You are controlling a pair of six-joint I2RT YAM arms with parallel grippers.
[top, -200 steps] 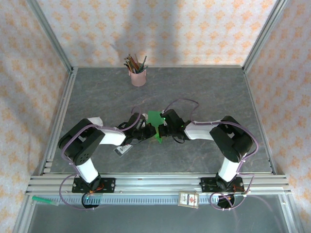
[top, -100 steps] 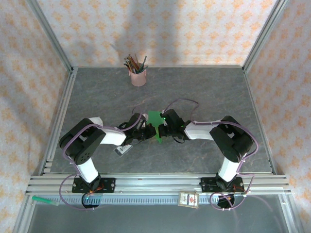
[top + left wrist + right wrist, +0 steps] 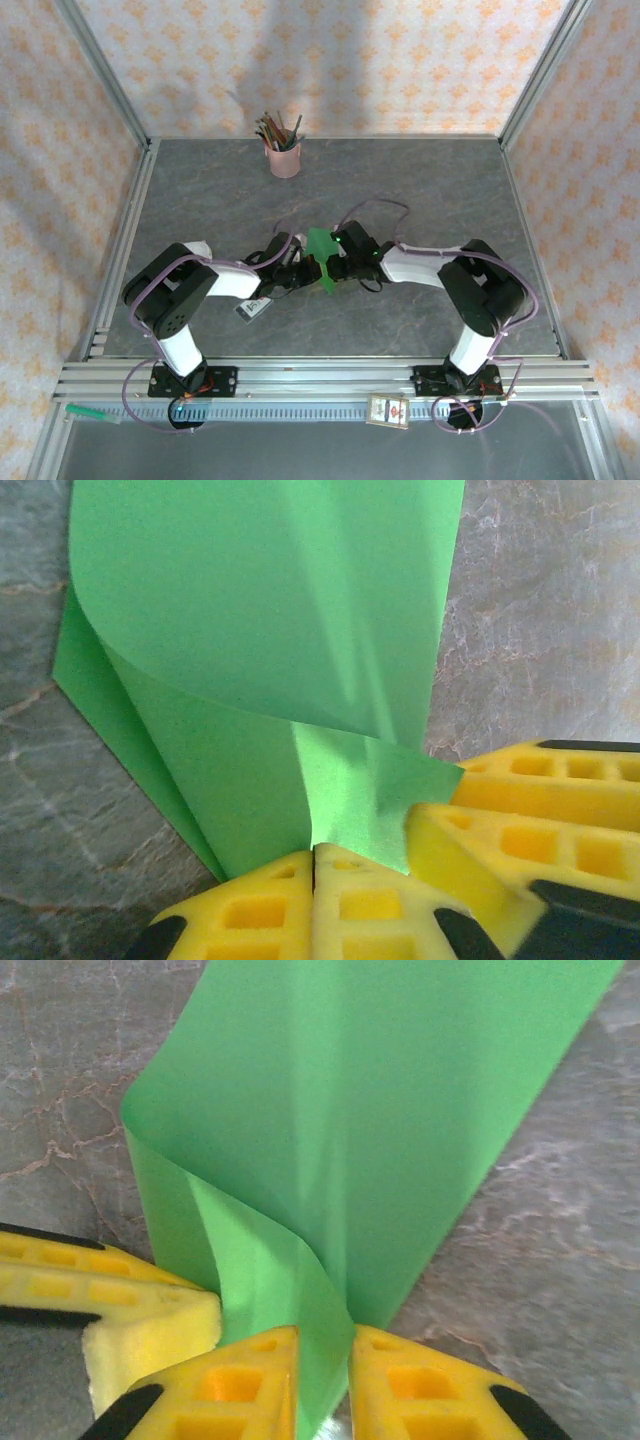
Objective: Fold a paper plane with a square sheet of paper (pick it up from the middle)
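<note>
The square sheet of paper is bright green, bent into a curling fold, and hangs between both grippers just above the middle of the grey table. My left gripper comes in from the left. In the left wrist view its yellow fingers are pressed together at the left gripper's tip, pinching the paper's lower edge. My right gripper faces it from the right. In the right wrist view the right gripper has its jaws slightly apart, with a strip of the paper running loosely through the gap.
A pink cup of pencils stands at the back of the table. A small white dark-bordered card lies on the table below the left arm. Another card rests on the front rail. Metal frame posts border the table on both sides.
The right gripper's jaws have parted a little around the paper. The left gripper has closed fully on it. Both arms have stayed almost in place, the right one shifting slightly.
</note>
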